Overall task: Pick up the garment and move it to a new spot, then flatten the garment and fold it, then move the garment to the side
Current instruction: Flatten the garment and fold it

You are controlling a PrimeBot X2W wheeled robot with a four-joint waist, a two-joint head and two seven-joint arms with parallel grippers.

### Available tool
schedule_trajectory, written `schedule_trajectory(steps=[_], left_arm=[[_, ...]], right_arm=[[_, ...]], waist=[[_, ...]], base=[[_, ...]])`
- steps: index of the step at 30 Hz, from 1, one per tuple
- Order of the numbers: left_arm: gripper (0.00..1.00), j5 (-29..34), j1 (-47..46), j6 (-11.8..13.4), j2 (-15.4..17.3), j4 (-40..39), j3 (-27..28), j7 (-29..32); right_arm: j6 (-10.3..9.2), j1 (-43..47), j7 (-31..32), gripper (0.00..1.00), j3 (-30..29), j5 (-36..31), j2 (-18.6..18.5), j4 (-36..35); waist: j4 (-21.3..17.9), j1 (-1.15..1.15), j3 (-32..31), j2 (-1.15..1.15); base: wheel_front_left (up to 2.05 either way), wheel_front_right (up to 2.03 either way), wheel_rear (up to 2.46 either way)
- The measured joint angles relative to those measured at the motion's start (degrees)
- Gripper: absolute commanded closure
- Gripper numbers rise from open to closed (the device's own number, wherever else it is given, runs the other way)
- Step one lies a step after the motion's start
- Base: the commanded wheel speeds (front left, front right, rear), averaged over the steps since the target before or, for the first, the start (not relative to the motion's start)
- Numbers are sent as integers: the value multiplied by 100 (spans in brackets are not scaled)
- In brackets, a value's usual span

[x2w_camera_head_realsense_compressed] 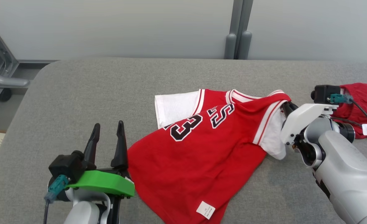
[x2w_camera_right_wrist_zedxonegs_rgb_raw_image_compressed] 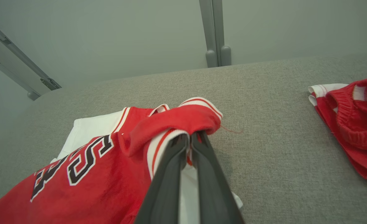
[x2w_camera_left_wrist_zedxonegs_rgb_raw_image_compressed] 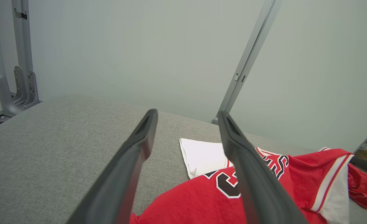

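R fingers pinch shoulder of red "23" jersey (hem tag unreadable); L fingers spread wide.

Light falls even and soft over my table, bright with no glare. Only a faint shadow edges the jersey. My right wrist view bows the table's far edge, and my left fingers look soft near the lens.
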Motion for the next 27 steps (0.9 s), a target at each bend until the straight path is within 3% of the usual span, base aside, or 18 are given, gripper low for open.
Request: schedule_trajectory(steps=[4,12,17,27], left_arm=[[0,5,26,-4,1,-11,-324,0],[0,5,296,-304,-2,-5,-1061,243],[0,5,334,-313,2,-4,-1093,368],[0,-20,670,-407,169,-30,-1074,624]], right_arm=[[34,48,-123,100,-92,11,-63,29],[193,-80,-736,100,-354,93,-2,-149],[282,-14,-1088,100,-368,104,-44,-85],[268,58,-1258,100,-759,220,-130,141]], waist=[[-60,0,157,0],[-221,0,420,0],[-163,0,472,0],[-4,0,382,0]], base=[[0,0,0],[0,0,0],[0,0,0],[0,0,0]])
